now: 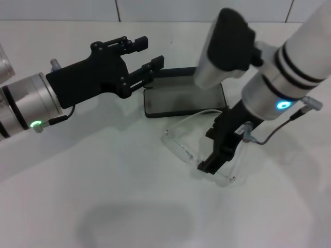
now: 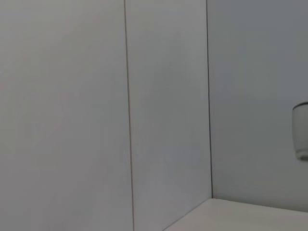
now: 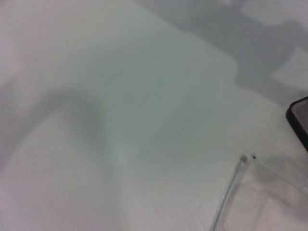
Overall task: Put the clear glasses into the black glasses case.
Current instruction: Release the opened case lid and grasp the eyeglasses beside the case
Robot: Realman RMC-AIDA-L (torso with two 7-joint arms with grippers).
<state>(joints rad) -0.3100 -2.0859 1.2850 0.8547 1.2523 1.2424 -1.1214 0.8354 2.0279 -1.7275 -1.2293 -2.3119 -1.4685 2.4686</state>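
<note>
The clear glasses (image 1: 181,144) lie on the white table just in front of the black glasses case (image 1: 170,113), which sits open with its grey lining showing and its lid partly hidden behind my right arm. My right gripper (image 1: 209,164) points down over the middle of the glasses, touching or very near the lens. The right wrist view shows a hinge and arm of the glasses (image 3: 237,185) on the table and a corner of the case (image 3: 301,120). My left gripper (image 1: 147,53) hovers open at the case's back left corner, holding nothing.
The white table (image 1: 103,186) spreads wide in front and to the left. A white tiled wall (image 2: 96,96) stands behind it. My right forearm (image 1: 289,67) hangs over the right end of the case.
</note>
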